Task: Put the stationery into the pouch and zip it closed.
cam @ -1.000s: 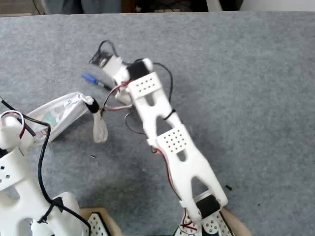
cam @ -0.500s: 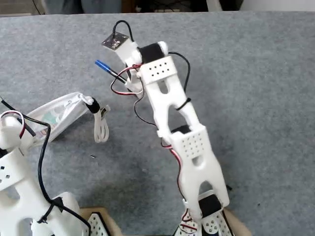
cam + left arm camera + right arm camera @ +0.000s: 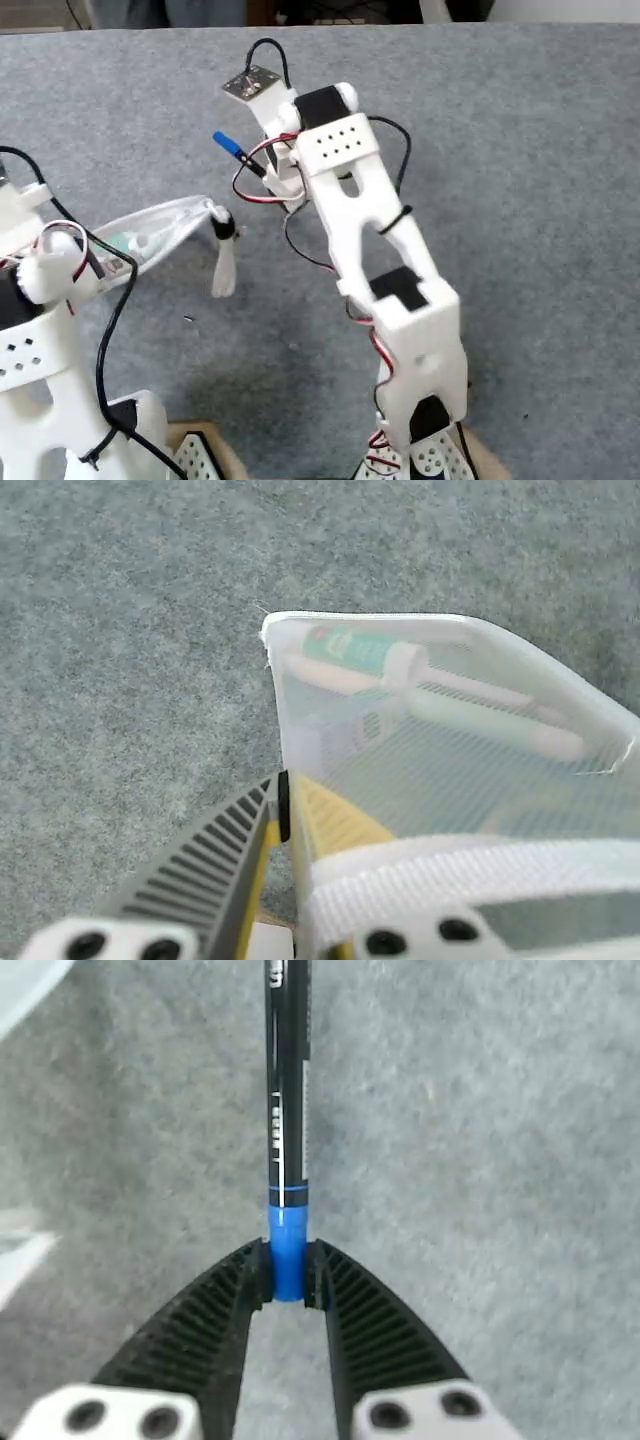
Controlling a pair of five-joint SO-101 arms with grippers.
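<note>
The grey desk (image 3: 520, 150) carries the two arms. The job looks partly done, with the last loading and the zipping left to do.

The left arm sits at the desk's left side. The left end effector (image 3: 287, 815) is clenched on one edge of the pouch (image 3: 160, 235). The pouch stretches from that grip toward the middle of the desk, and its far end points at the other arm. The right arm reaches out over the middle of the desk. The right end effector (image 3: 287, 1272) is clamped on the blue end of a pen (image 3: 286, 1110), whose black barrel sticks straight out ahead of the jaws. In the high view the pen (image 3: 232, 147) is held near the pouch's far end but apart from it, so it has not gone in yet.

A white strap (image 3: 222, 265) hangs from the pouch's far end down toward the desk.

Through the pouch's mesh side, the left wrist view shows stationery already inside. There is a stick (image 3: 350, 648) with a green label and, beside it, what looks like a pale marker (image 3: 480, 715).

So some pieces are in, and the pen is the one piece seen outside. I cannot tell how far open the zip stands. What is left, as I judge it, is to guide the pen into the mouth, let it go, and then draw the zip shut while the left arm steadies the pouch.
</note>
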